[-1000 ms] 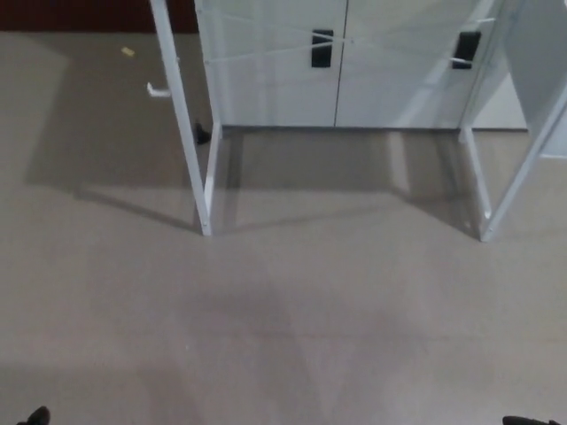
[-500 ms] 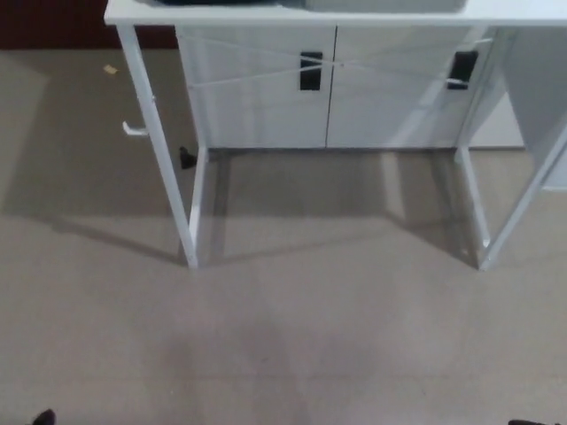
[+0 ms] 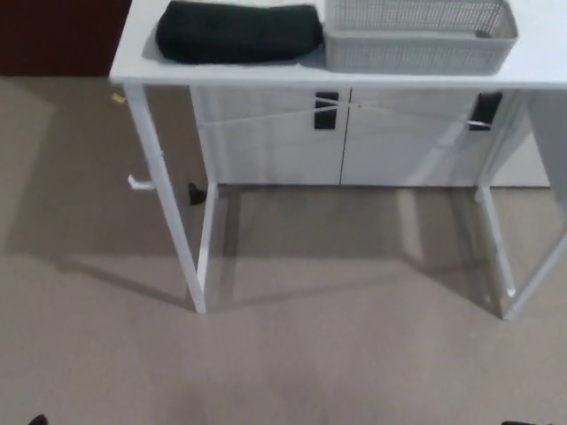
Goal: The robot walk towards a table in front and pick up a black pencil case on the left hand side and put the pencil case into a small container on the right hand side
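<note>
A black pencil case (image 3: 237, 32) lies flat on the left part of a white table (image 3: 133, 64) at the top of the head view. Right beside it on the tabletop stands a small grey mesh container (image 3: 416, 40), its left wall close to the case's right end. Only a dark sliver shows at the bottom left corner, my left hand (image 3: 35, 420), and another at the bottom right, my right hand (image 3: 530, 422). Both are far below the table, over the floor, and too little of either shows to tell its state.
The table stands on thin white legs (image 3: 168, 212) with a white cabinet (image 3: 266, 142) with black handles (image 3: 326, 111) behind it. Beige carpet (image 3: 292, 354) lies between me and the table. A dark wall strip (image 3: 53, 35) is at the upper left.
The whole picture has shifted down as the camera moved. The tabletop has come into view with the pencil case and container on it, and the table looks nearer.
</note>
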Tool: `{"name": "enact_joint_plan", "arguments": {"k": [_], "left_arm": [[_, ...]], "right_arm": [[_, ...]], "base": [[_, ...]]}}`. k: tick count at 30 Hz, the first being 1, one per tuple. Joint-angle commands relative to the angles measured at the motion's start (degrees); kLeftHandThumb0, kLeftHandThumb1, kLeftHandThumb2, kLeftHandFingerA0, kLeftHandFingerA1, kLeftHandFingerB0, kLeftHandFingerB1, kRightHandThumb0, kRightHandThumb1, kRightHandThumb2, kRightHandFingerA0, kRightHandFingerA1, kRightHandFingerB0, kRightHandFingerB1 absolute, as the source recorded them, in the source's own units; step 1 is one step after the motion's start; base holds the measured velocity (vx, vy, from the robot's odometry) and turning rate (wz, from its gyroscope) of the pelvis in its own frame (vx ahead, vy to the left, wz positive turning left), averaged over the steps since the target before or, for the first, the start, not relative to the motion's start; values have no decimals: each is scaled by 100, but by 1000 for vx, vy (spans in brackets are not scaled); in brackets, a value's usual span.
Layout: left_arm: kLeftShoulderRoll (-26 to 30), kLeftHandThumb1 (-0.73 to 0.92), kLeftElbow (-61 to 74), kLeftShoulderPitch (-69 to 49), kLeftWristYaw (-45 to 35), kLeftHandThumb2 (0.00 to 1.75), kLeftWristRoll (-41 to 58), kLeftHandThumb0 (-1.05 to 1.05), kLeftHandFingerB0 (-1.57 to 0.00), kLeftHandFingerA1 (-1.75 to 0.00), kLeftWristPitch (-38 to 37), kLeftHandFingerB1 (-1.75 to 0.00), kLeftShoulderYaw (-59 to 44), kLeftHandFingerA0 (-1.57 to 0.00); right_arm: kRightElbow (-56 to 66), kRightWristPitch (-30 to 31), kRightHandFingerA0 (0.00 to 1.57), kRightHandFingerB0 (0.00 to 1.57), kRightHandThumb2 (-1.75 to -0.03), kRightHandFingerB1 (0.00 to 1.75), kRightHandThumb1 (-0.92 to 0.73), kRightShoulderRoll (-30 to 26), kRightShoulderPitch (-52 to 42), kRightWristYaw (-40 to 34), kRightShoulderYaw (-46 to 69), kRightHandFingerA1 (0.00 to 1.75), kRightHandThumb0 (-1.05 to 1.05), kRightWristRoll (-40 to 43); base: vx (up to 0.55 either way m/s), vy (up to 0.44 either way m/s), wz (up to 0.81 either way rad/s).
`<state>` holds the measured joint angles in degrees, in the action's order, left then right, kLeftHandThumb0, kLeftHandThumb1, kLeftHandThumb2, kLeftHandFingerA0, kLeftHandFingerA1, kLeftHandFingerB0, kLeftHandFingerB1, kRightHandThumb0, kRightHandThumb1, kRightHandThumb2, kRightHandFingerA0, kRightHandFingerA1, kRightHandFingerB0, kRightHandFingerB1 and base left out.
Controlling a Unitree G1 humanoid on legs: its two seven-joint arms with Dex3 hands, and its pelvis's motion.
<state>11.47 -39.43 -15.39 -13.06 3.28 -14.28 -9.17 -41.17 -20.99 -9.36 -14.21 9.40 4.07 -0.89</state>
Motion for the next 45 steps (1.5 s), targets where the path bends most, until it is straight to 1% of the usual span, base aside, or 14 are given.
{"name": "enact_joint_plan", "arguments": {"k": [1, 7, 8, 13, 14, 16, 17, 32, 33, 37, 38, 41, 42, 45], "left_arm": [[42, 37, -33, -10, 22, 74, -53, -58, 0, -48, -159, -9, 45, -6], [35, 53, 155, -79, 50, 78, -36, -49, 0, -47, -10, 0, 76, -10], [53, 63, 140, -80, 58, 59, -64, -47, 0, -42, -42, 0, 95, -14], [84, 63, 2, -24, 52, 58, -82, -49, 0, -45, -171, 0, 124, -13], [71, 37, 33, -40, 73, 74, -69, -57, 0, -49, -141, -9, 117, -7], [51, 37, 72, -57, 87, 74, -41, -57, 0, -49, -115, -9, 111, -7], [52, 63, 58, -55, 52, 58, -17, -46, 0, -43, -117, 0, 107, -12], [113, 54, 51, -117, -2, 79, -96, -53, 0, -49, -117, 0, 170, -9], [110, 63, 73, -120, 53, 58, -116, -48, 0, -44, -101, 0, 176, -13], [83, 51, 149, -152, 30, 78, -45, -51, 0, -50, -88, 0, 152, -10], [80, 61, 170, -165, -4, 58, 21, -47, 0, -45, -44, -2, 110, -14], [99, 52, 135, -159, 21, 77, -16, -51, 0, -50, -52, 0, 117, -11], [102, 52, 146, -167, 18, 77, -22, -50, 0, -50, -61, 0, 121, -11], [122, 52, 108, -161, 7, 77, -41, -50, 0, -51, -115, 0, 136, -11]], "right_arm": [[-16, 22, 63, 46, -74, 49, -44, -117, -28, -54, 33, 52, -53, -16], [-51, 29, 64, 47, -74, 49, -44, -108, -17, -72, 36, 52, -52, -2], [-61, 17, 63, 46, -74, 49, -44, -111, -15, -76, 32, 52, -52, -8], [-77, 24, 64, 48, -74, 50, -44, -121, -8, -52, 24, 53, -53, 2], [-68, 24, 64, 48, -74, 50, -45, -131, -14, -52, 13, 53, -53, -13], [-65, 60, 66, 50, -74, 51, -45, -113, -11, -49, 33, 53, -52, 25], [-72, 53, 67, 51, -75, 51, -45, -123, -9, -58, 21, 53, -53, 5], [-217, -48, 63, 38, -74, 47, -44, -109, -2, -3, 26, 53, -52, 45], [-210, -35, 64, 37, -73, 46, -44, -107, -2, -17, 26, 52, -51, 37], [-165, -20, 64, 35, -73, 45, -44, -79, -23, -21, 48, 52, -51, 71], [-184, -15, 63, 34, -73, 45, -44, -51, -8, -24, 40, 52, -51, 77], [-165, -14, 63, 32, -72, 44, -44, -16, -19, 27, 61, 52, -51, 145], [-162, -22, 70, 37, -55, 36, -50, -10, -21, 38, 67, 42, -44, 154], [-159, -37, 63, 29, -74, 44, -44, -17, -25, 8, 54, 53, -53, 99]], "base": [[322, 157, 14], [226, -21, -3], [171, -19, -5], [204, 77, -8], [285, 182, 8], [341, 203, -24], [390, 195, -23], [236, 1, 9], [239, -65, -6], [165, -75, -5], [118, -8, -12], [115, 4, -13], [111, 18, -13], [39, 208, -7]]}}
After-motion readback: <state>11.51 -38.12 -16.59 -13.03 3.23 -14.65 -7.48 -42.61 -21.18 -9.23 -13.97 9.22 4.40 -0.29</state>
